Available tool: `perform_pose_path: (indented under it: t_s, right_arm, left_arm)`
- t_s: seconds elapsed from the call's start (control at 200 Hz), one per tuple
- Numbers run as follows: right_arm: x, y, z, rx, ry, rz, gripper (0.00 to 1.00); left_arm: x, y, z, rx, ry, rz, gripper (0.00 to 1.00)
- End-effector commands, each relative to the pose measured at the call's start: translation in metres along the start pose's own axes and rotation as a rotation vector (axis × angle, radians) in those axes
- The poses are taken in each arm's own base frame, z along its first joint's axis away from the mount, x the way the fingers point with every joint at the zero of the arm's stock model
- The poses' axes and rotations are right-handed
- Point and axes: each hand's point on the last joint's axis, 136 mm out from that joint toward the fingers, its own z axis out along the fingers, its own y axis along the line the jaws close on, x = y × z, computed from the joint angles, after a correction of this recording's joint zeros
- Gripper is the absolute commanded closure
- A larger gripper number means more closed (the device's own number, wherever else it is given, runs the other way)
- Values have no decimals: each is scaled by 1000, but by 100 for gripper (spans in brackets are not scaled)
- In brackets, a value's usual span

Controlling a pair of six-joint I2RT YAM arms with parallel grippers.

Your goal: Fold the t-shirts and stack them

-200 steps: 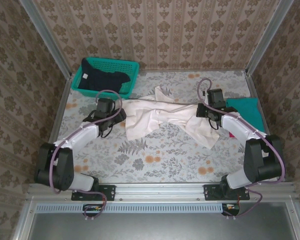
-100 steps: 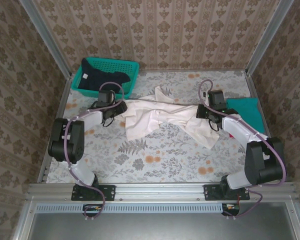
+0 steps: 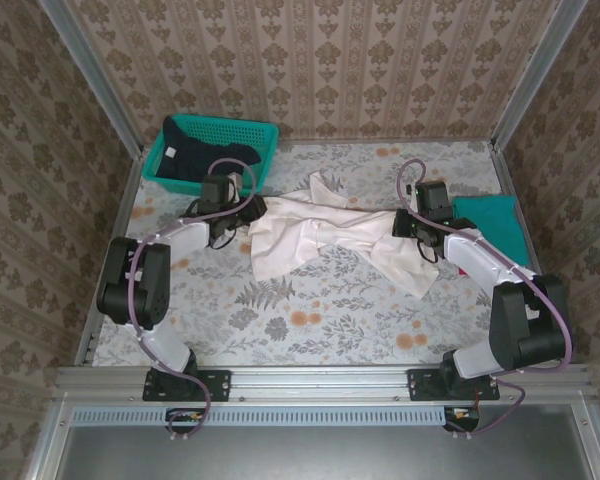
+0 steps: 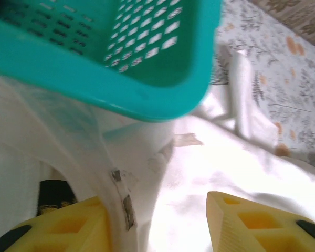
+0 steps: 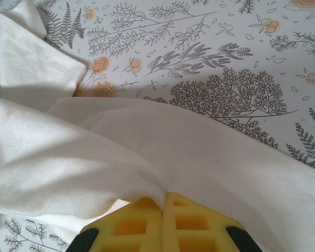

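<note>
– Beside the mesh basket (image 3: 170, 140) at the far left, what has changed over the last second?
– The left gripper (image 3: 243, 208) has swung up from the open table (image 3: 310, 310) to the left end of the cream-white t-shirt (image 3: 320, 235). Its arm, stretched low before, now stands folded up tall at the left edge. In the wrist view its yellow fingers stand apart, with white cloth lying between them and draped over one; the basket's rim is just above.
– And the right gripper (image 3: 404, 226)?
– Hardly moved. Its fingers are pressed together, pinching a fold at the shirt's right end, low over the table.
– Has the shirt itself shifted?
– Only a little. It lies crumpled, strung across the middle of the table between the two grippers, much as before.
– The other shirts?
– Unchanged. The navy t-shirt (image 3: 205, 160) sits in the basket, and the teal t-shirt (image 3: 495, 220) lies flat at the far right, beside the right arm.
</note>
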Motion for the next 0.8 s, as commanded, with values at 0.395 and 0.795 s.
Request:
perform_pose_path:
  t_s: [0.395,0.795]
  right_arm:
    - [0,3,2,-31,-8,29,97]
    - [6,-4,-1,-10,-5,27,97]
  left_arm:
    - [29,1,-9,-17,-20,-3,46]
    - [42,32,-15,-117,-26,100,28]
